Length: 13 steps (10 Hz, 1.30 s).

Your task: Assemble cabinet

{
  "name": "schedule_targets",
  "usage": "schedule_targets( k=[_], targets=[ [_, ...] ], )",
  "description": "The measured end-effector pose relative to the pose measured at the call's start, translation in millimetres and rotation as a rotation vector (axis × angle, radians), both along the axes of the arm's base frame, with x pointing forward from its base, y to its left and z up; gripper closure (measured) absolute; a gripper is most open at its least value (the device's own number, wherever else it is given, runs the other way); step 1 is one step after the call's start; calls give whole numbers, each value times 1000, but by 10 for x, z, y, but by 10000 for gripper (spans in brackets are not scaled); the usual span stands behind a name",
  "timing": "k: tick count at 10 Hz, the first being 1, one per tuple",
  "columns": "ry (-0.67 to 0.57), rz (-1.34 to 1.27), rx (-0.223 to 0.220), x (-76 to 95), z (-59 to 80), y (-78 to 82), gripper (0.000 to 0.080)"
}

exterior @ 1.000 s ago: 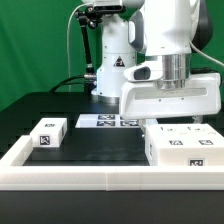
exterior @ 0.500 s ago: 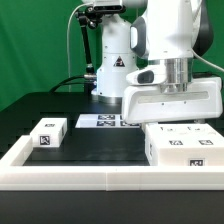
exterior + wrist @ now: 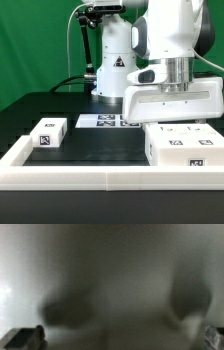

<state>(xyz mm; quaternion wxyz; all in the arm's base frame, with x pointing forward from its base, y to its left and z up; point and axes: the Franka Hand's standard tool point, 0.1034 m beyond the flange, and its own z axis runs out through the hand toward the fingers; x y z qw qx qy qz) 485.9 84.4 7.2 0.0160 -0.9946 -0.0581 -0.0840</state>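
The cabinet shell (image 3: 180,148) lies on the black desk (image 3: 100,145) at the exterior view's right, close behind the low white rim (image 3: 100,178) that frames the front edge. Black-and-white square tags show on its top face and on its front face. Seams run across the top face. Whether they separate loose parts cannot be told.

A single small drawer block (image 3: 48,133) lies on the desk at the exterior view's left, well apart from the shell. It carries one tag on the face turned toward the camera and a second on its top.

The pincer (image 3: 119,337) is positioned just behind the shell. In the exterior view, the wide white lower end of the arm (image 3: 165,45) sits just above the rear edge of the shell and hides the fingers. In the wrist view, the two dark fingertips (image 3: 25,337) appear at opposite edges of the picture, far apart, so the pincer is open. A pale, heavily blurred surface fills the space between them. Contact between the fingers and that surface cannot be read.

The marker board (image 3: 105,121) lies flat on the desk between the drawer block and the shell, further back, in front of the arm's base. A green backdrop closes the scene behind.
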Motion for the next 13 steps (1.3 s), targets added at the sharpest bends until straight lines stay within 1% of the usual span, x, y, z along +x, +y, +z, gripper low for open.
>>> schedule_targets(
  k=[4,6,8,10,12,13],
  targets=[
    [2,-1,0,2,1,6,3],
    [19,-48,4,-9,-3,63,3],
    [16,-54,-5,-6,-5,71,3],
    [14,-28,-16,21,-5,-52,3],
    [11,-18,-19,43,1,-114,3],
    [10,-16,-20,49,2,-130,126]
  ],
)
